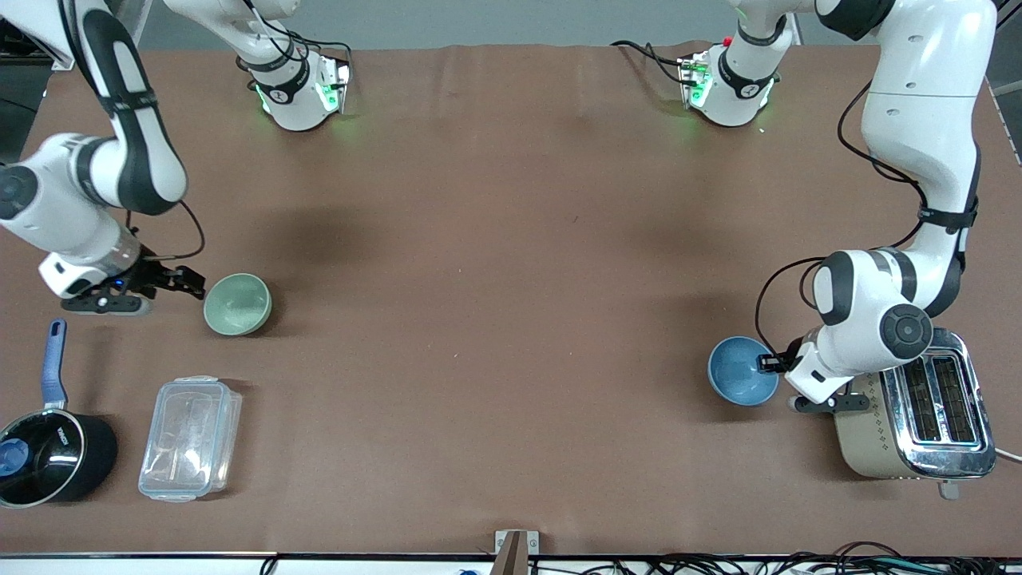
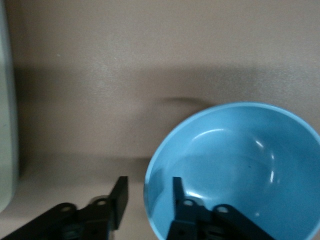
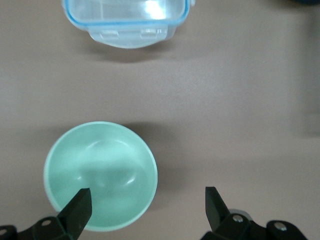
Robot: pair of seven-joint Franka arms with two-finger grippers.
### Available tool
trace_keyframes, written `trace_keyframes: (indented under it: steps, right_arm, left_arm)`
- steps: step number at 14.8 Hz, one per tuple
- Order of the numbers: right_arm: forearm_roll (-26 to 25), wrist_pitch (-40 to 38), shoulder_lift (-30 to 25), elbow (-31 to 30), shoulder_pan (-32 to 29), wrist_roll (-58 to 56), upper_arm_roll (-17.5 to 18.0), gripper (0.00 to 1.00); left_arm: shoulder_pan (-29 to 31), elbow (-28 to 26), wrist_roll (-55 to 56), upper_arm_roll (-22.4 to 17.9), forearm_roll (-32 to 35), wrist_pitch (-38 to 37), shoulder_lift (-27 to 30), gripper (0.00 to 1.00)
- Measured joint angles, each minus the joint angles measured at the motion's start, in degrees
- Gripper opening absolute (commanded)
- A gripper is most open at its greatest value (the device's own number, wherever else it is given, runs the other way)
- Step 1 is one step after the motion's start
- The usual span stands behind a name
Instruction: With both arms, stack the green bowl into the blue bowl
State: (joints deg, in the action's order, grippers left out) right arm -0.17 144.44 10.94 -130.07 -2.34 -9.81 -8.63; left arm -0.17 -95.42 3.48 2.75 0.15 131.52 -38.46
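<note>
Green bowl (image 1: 237, 303) sits on the table (image 1: 495, 279) toward the right arm's end, with the right gripper (image 1: 190, 283) just beside its rim; saucepan (image 1: 49, 455) and lidded plastic container (image 1: 190, 438) lie nearer the front camera than it. Blue bowl (image 1: 741, 370) sits toward the left arm's end, well apart from the green bowl. Left gripper (image 1: 768, 363) straddles its rim, one finger (image 2: 181, 197) inside, and the toaster (image 1: 918, 415) stands beside the blue bowl.

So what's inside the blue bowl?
No food or things lie in the blue bowl. One finger of the left hand dips inside its rim, hiding a little of the inside.
</note>
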Motion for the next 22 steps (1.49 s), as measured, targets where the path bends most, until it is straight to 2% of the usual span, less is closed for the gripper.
trace_keyframes:
  steps: [1, 2, 3, 4, 6, 7, 8, 11, 15, 18, 19, 20, 21, 22]
  right_arm:
    - [0.00, 2.11, 2.09, -0.58, 0.00, 0.00, 0.00, 0.97]
    - [0.00, 3.76, 4.12, -0.77, 0.00, 0.01, -0.01, 0.94]
    - [0.00, 4.87, 5.89, -0.84, 0.00, 0.02, -0.01, 0.86]
    - [0.03, 5.50, 7.13, -0.86, 0.00, 0.08, 0.00, 0.68]
    - [0.03, 5.71, 8.03, -0.87, 0.00, 0.09, -0.01, 0.23]
    - [0.04, 5.71, 8.01, -0.87, 0.00, 0.10, -0.01, 0.10]
    - [0.07, 5.71, 8.00, -0.87, 0.00, 0.13, -0.01, 0.02]
    - [1.00, 5.69, 8.00, -0.88, -0.03, 0.28, -0.03, 0.00]
    - [2.42, 4.85, 7.36, -0.80, -0.14, 0.29, 0.05, 0.00]
    - [2.42, -0.20, 5.73, 0.02, 0.07, 0.30, 0.15, 0.00]
    - [2.42, -3.73, 4.57, 0.99, 0.32, 0.30, 0.20, 0.00]
    - [2.42, -7.71, 2.96, 2.46, 0.62, 0.39, 0.29, 0.00]
    - [2.42, -11.80, 1.15, 4.24, 0.81, 0.83, 0.52, 0.00]
    - [2.47, -15.93, -0.66, 6.19, 0.93, 1.87, 1.01, 0.00]
  left_arm:
    - [-0.02, 0.08, 0.00, 0.10, 0.00, 0.15, -0.17, 0.00]
    - [-0.04, 0.16, 0.00, 0.22, 0.00, 0.19, -0.17, 0.00]
    - [0.00, 0.36, 0.00, 0.45, -0.07, 0.26, -0.15, 0.00]
    - [0.14, 0.73, 0.00, 1.01, -0.17, 0.16, 0.19, 0.00]
    - [0.36, 0.86, 2.26, 3.55, -0.21, -0.15, 1.21, 0.00]
    - [0.34, 0.90, 5.15, 5.69, -0.21, -1.00, 1.80, 0.00]
    - [0.16, 0.93, 9.10, 8.38, -0.21, -2.07, 2.54, 0.00]
    - [-3.90, 0.96, 24.63, 15.54, -0.14, -3.45, 4.01, 0.00]
    - [-18.18, 1.84, 44.61, 16.04, 0.52, -2.12, 3.06, 0.00]
    - [-25.29, 2.04, 52.76, 15.74, 0.55, 4.57, -0.34, 0.01]
    - [-27.23, 2.09, 54.65, 15.52, 0.75, 7.12, -1.86, 0.06]
    - [-28.86, 2.19, 55.83, 15.27, 1.05, 9.13, -3.34, 0.18]
    - [-30.08, 2.36, 56.41, 15.05, 1.10, 10.41, -4.58, 0.42]
    - [-30.86, 2.58, 56.49, 14.97, 1.10, 11.13, -5.45, 0.90]
